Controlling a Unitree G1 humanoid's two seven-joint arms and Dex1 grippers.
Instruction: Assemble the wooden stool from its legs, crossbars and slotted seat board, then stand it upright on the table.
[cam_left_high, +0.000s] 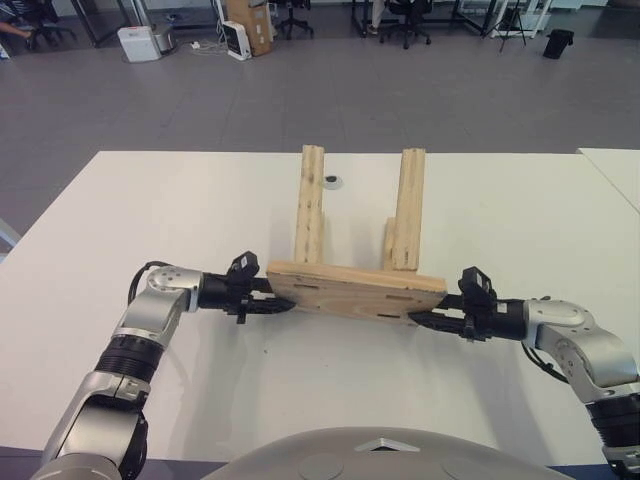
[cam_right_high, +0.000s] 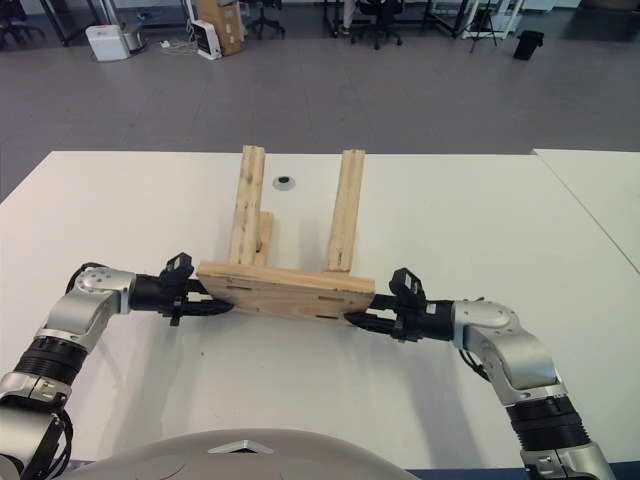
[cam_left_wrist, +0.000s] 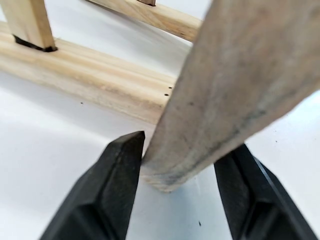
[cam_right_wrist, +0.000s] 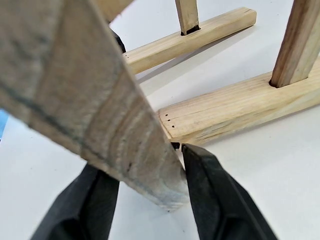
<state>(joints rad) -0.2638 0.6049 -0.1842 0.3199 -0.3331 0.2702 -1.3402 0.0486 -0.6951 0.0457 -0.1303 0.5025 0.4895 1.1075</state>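
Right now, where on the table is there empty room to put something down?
Bare table lies left of the left hand and stool legs, and right of the right hand, out to the edges. The strip in front of the seat board is bare too. The middle is crowded: both hands grip the board there.

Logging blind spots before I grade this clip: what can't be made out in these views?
- Head views: where the legs enter the seat board is hidden behind the board itself.
- Head views: the small dark thing on the table is too small to identify.
- Wrist views: the board runs off the picture edges, and it hides part of the legs behind it.
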